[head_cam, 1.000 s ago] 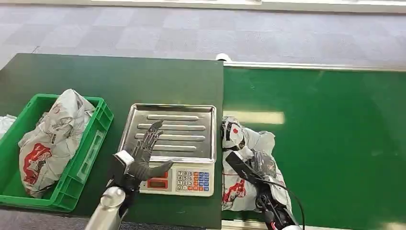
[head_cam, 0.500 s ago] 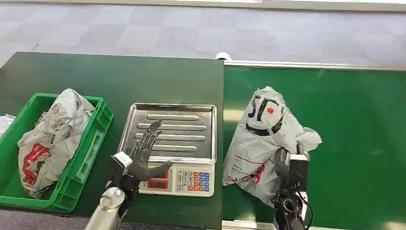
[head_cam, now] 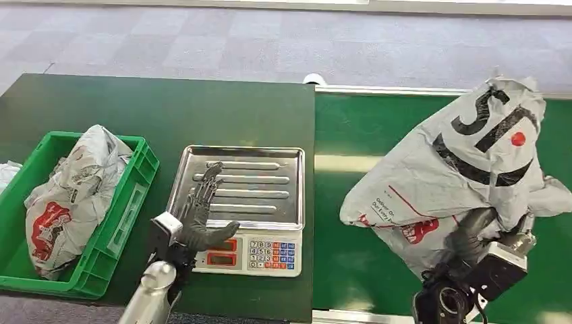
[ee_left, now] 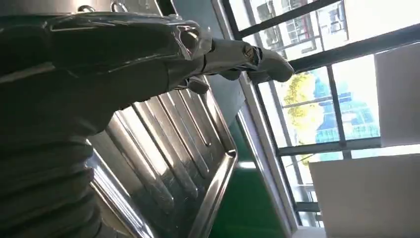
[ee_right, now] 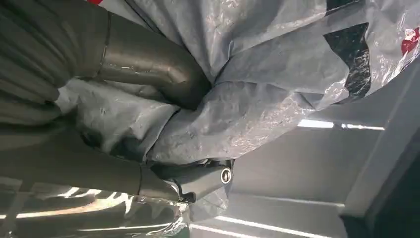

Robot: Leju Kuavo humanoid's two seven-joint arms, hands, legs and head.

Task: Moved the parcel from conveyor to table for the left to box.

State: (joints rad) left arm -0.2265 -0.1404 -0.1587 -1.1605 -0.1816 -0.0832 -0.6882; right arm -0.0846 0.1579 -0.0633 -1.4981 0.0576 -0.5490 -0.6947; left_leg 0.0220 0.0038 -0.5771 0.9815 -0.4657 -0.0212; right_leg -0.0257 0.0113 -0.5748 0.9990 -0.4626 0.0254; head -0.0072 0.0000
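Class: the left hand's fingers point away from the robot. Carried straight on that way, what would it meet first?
Probably nothing on the table: the left hand hovers open at the near edge of the scale's steel tray, fingers aimed up over it. Its height above the tray is unclear, but it would pass over.

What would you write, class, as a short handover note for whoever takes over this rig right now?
Right hand grips the crumpled grey plastic parcel, lifted above the green conveyor belt.
Left hand is open, holding nothing, over the front of the steel-trayed weighing scale on the dark green table.
Done: parcel picked up.
Left: set it on the table, then box it in the green plastic crate.
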